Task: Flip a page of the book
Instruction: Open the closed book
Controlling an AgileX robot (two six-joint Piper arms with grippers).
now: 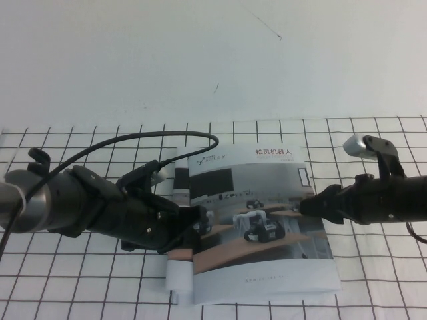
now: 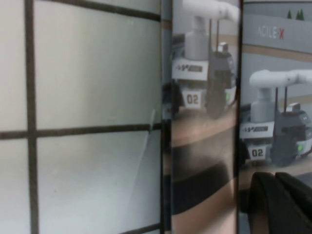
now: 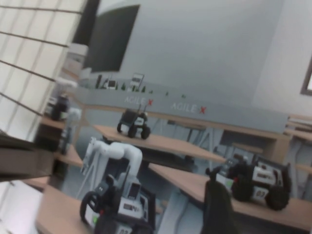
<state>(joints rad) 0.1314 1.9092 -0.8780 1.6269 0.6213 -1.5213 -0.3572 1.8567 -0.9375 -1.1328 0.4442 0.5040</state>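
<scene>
Book [image 1: 257,223] lies near the bench's [image 1: 373,280] front edge, about midway along it, cover up. Page [image 1: 267,200] bowed at the spine side, over a curled white leaf [image 1: 179,283]. Left gripper [image 1: 200,220] at that spine edge, right gripper [image 1: 308,207] on the opposite edge; cannot tell either's fingers. Black cable [image 1: 167,135] arcs above left arm

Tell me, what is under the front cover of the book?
Along the book's left edge, by the left gripper, a white strip shows under the page. Everything else is covered. The right gripper is moving over the cover's right edge.
</scene>
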